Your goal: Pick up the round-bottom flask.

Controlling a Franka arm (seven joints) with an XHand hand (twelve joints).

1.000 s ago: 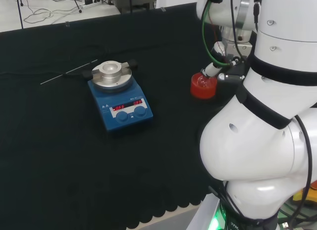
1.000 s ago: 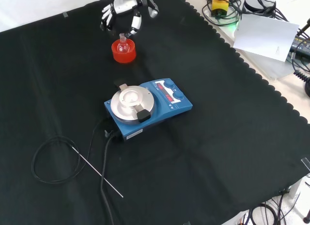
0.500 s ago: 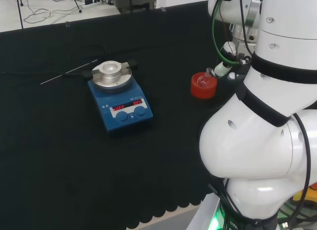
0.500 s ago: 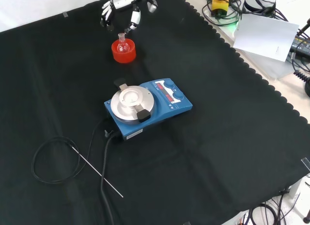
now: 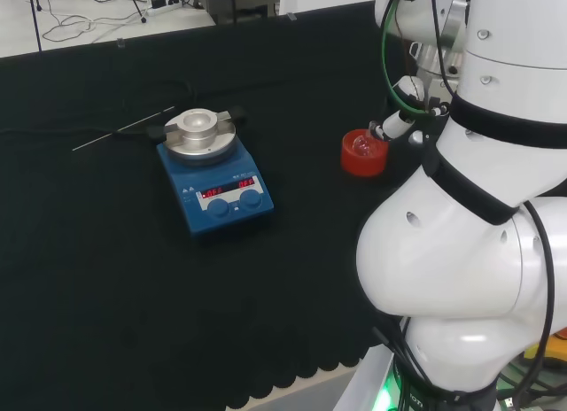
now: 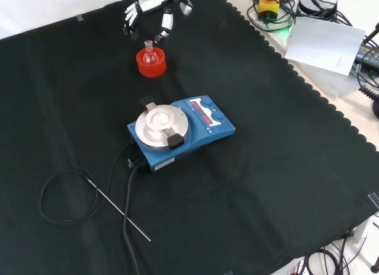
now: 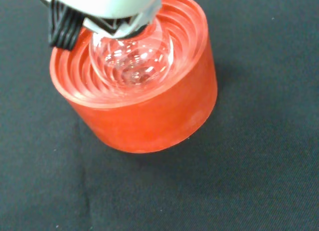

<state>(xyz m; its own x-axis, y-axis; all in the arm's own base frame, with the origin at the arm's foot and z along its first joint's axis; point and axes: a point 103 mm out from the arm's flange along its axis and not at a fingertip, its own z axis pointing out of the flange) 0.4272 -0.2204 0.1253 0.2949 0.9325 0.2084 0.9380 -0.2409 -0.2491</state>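
Here, no label can be made out on anything, and the lit red display on the hotplate (image 6: 181,132) is left unread.

In the front view, going left to right: a black cable (image 6: 56,195) loops on the cloth (image 6: 266,186) at the left, with a thin rod (image 6: 118,207) lying slantwise beside it. Near the middle sits the blue hotplate with its round silver top. The right half of the cloth is open, running out to a scalloped edge, and beyond that edge lies a white sheet (image 6: 329,45).

The flask (image 6: 150,54) stands near the cloth's far edge, seated in a red ribbed stand (image 6: 151,63), well apart from the hotplate, with bare cloth all round. It is small, of clear glass, with a round bulb and a short neck pointing up. In the wrist view the bulb (image 7: 132,59) rests in the stand's (image 7: 149,111) ringed hollow and glints with reflections.

The hand (image 6: 155,10) hangs just above and behind the flask, fingers spread and pointing down on either side of the neck, not closed on it. In the head view the flask (image 5: 362,145) lies just left of the white arm (image 5: 469,252).
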